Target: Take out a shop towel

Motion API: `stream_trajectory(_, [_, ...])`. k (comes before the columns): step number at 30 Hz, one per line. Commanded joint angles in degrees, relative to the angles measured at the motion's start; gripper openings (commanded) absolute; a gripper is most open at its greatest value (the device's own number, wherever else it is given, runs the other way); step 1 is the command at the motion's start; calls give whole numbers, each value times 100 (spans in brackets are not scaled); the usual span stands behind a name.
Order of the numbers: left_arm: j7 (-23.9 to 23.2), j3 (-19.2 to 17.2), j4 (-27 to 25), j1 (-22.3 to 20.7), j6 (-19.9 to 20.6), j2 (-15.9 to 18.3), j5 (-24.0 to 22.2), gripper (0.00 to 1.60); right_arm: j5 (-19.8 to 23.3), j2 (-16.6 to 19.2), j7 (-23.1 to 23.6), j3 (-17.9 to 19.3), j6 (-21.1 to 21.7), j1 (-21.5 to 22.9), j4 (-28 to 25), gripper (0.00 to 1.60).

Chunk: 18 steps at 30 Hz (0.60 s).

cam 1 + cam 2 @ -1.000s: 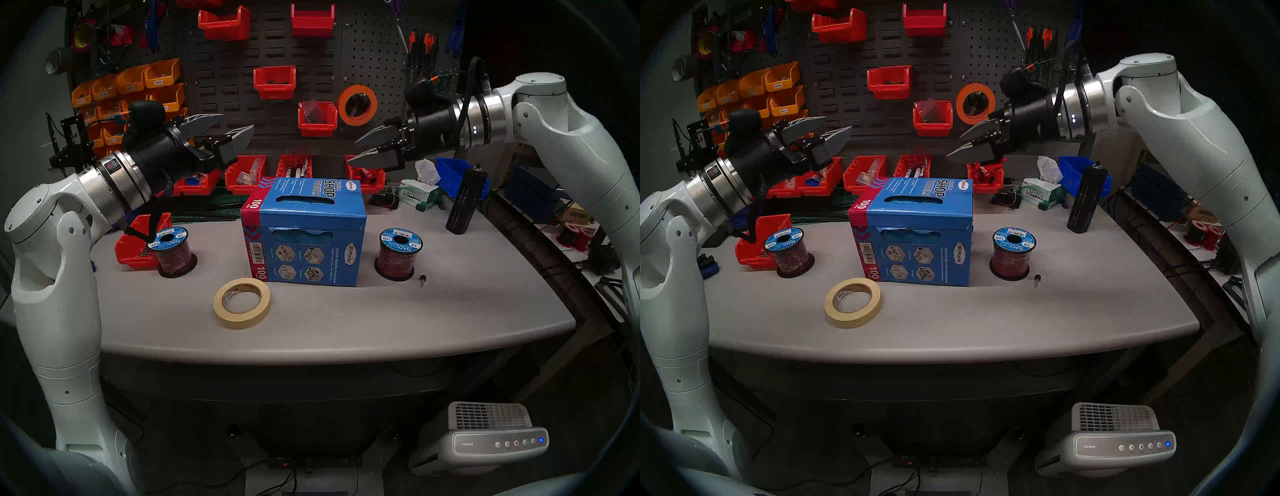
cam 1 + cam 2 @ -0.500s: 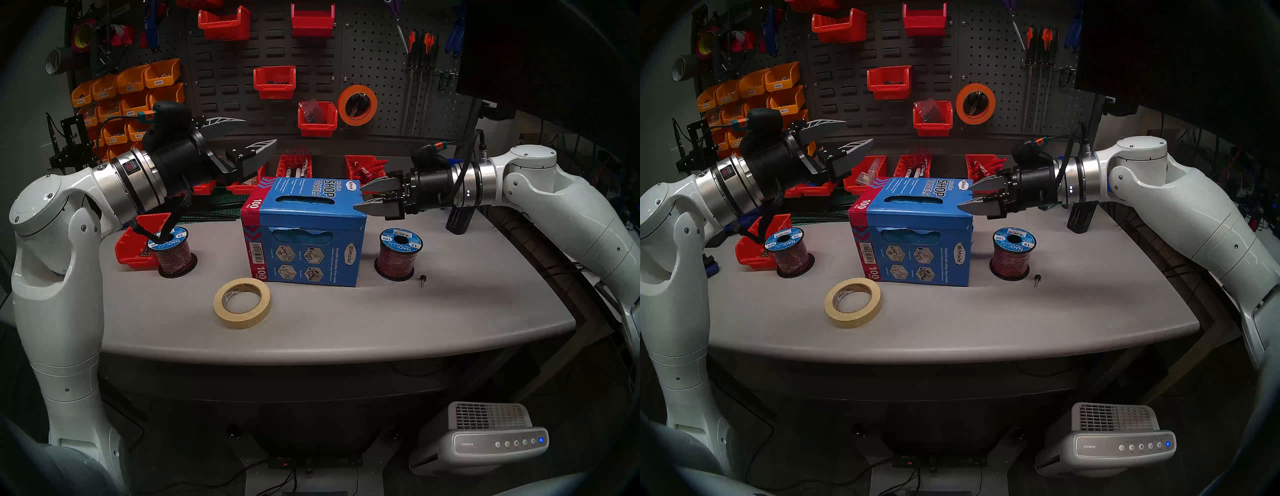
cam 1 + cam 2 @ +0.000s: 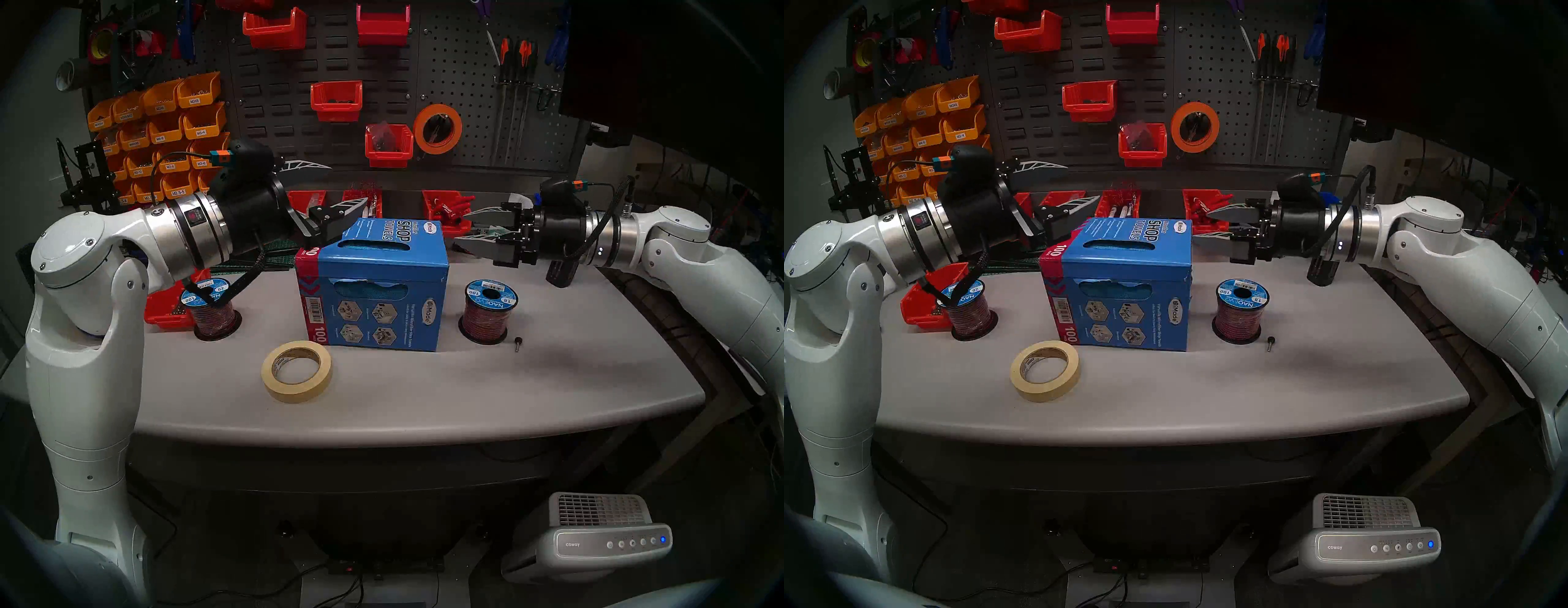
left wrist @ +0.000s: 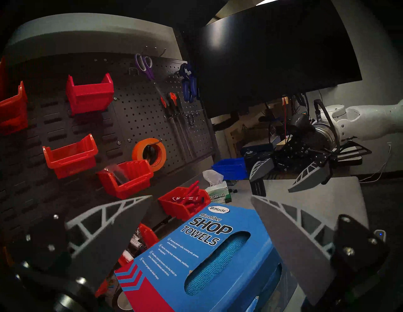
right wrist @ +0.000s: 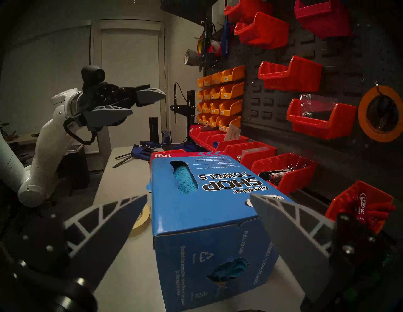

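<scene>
- The blue carton (image 3: pixel 373 284) printed "Microfiber SHOP TOWELS" stands upright near the middle of the grey table (image 3: pixel 424 395).
- The shop towel (image 4: pixel 216 263) lies inside the carton; its bright blue weave shows through the oval slot in the top panel, through a torn opening on the front face, and as a bunched tuft at a hole in the end face toward the right arm.
- The left gripper (image 3: pixel 329 187) hangs over the carton's left rear top corner, fingers spread wide and holding nothing. The lower finger does not touch the cardboard.
- The right gripper (image 3: pixel 471 227) sits just beside the carton's right end at top-edge height, fingers parted and empty, clear of the carton.
- A roll of masking tape (image 3: pixel 297 371) lies flat in front of the carton's left corner.
- Two wire spools (image 3: pixel 488 310) stand on either side of the carton, well apart from it.
- A small black screw (image 3: pixel 517 343) lies beside the right-hand spool.
- Red bins line the rear of the table, below the pegboard (image 3: pixel 458 85).
</scene>
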Motion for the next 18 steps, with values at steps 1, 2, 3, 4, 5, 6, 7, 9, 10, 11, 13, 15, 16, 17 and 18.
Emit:
stream_trajectory(1, [-21,211,-140,-169,-215,105,155,160,367,396,-181,186,-611,-576,-286,160])
stream_trajectory(2, [-26,258,-154,-180,-223,113,184,160,388,433,-197,159,-731,-647,-312,160])
stream_trajectory(3, [-35,305,-161,-193,-248,127,223,160,430,464,-234,155,-831,-732,-349,160])
stream_trajectory(4, [-33,348,-168,-200,-264,127,254,160,447,483,-269,129,-888,-806,-380,160])
stream_trajectory(5, [-29,387,-169,-208,-279,127,287,160,462,511,-298,109,-1005,-902,-428,160])
stream_trajectory(6, [-27,423,-171,-215,-285,126,309,160,501,518,-321,75,-1081,-986,-459,160])
stream_trajectory(7, [-24,462,-172,-225,-298,127,340,160,541,548,-360,41,-1320,-1085,-501,160])
stream_trajectory(9, [-11,536,-170,-237,-320,128,394,160,541,582,-434,24,-1349,-1210,-577,160])
stream_trajectory(10, [-6,574,-167,-238,-331,128,422,160,589,592,-475,5,-1425,-1278,-594,160])
stream_trajectory(11, [4,610,-164,-243,-347,127,454,160,604,620,-511,-14,-1529,-1350,-633,160])
stream_trajectory(13, [30,672,-162,-250,-366,119,496,160,630,641,-582,-25,-1613,-1469,-680,160])
stream_trajectory(15, [55,721,-161,-255,-384,100,526,160,642,653,-666,-17,-1752,-1597,-715,160])
stream_trajectory(16, [72,743,-163,-258,-390,85,542,160,673,649,-728,-21,-1928,-1672,-722,160])
stream_trajectory(17, [88,765,-165,-260,-400,77,561,160,668,636,-778,-16,-2040,-1745,-725,160])
stream_trajectory(18, [98,778,-167,-259,-406,73,572,160,664,612,-810,-4,-2072,-1787,-722,160])
